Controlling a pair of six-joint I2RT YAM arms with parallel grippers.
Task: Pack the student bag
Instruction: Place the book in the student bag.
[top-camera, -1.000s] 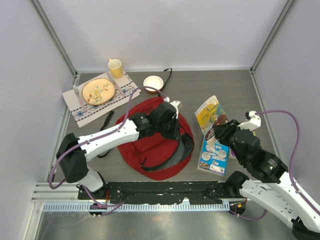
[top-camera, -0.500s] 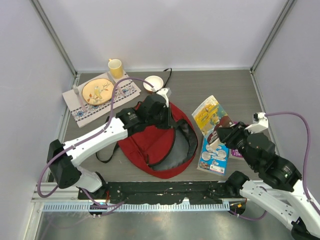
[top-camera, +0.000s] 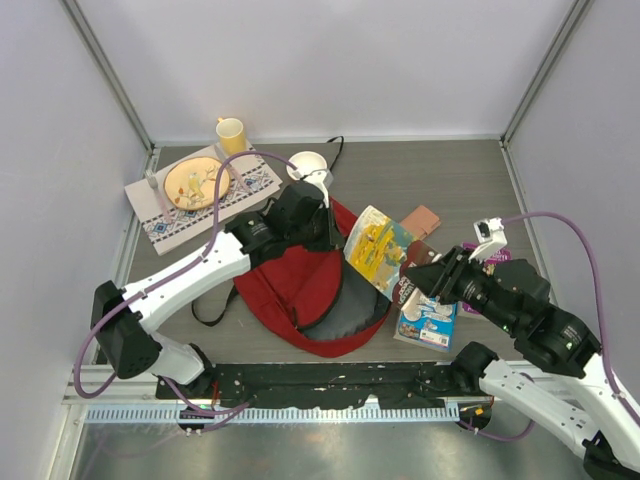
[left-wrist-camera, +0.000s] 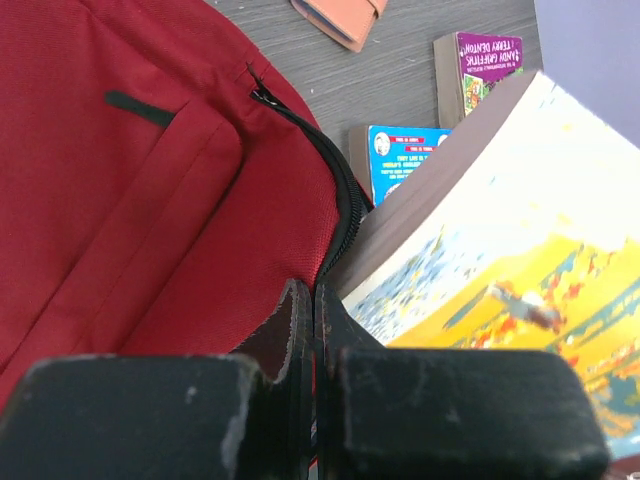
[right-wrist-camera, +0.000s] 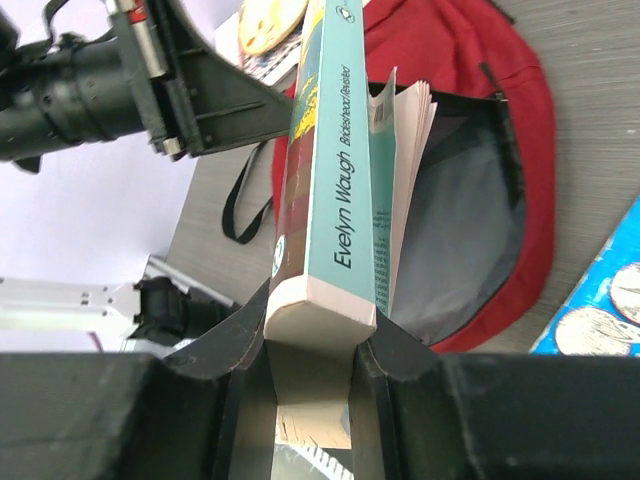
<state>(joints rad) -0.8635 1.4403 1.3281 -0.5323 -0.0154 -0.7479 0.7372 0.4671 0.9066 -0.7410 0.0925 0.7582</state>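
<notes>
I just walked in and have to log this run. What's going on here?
The robot is packing a red backpack. The left claw is shut on the fabric by the zipper, lifting the opening. The right claw grips a paperback by one end and holds it tilted over the open mouth, not yet inside. A blue book lies on the table to the right.

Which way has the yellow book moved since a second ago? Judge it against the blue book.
Yes. The right end effector carried the yellow book left, away from the blue book, toward the open student bag.
</notes>
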